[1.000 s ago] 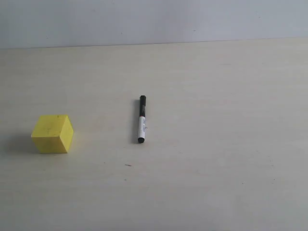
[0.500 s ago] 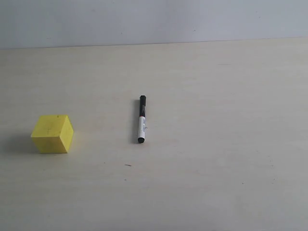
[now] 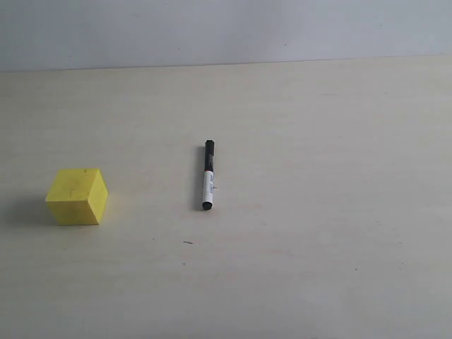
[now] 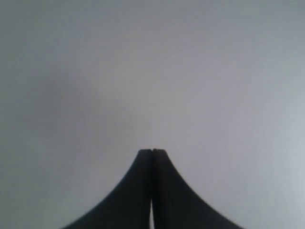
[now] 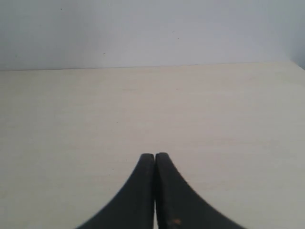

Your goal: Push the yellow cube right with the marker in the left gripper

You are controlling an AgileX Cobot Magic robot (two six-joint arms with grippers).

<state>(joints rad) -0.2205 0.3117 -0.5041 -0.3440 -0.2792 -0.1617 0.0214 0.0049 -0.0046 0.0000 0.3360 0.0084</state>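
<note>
- The left pincer (image 4: 152, 151) shows only its two fingertips; the frame edge cuts off the rest, and the grey surface (image 4: 152, 71) behind it is a featureless blur.
- The right pincer (image 5: 155, 155) is likewise cropped to its tips.
- The marker (image 3: 207, 175) has print on its white barrel, too small to read.
- The yellow cube (image 3: 77, 196) hides its far, left and under faces.
- A dark speck (image 3: 188, 242) on the bench (image 3: 318, 212) is too small to name.
- The bench runs past three edges of the exterior view.
</note>
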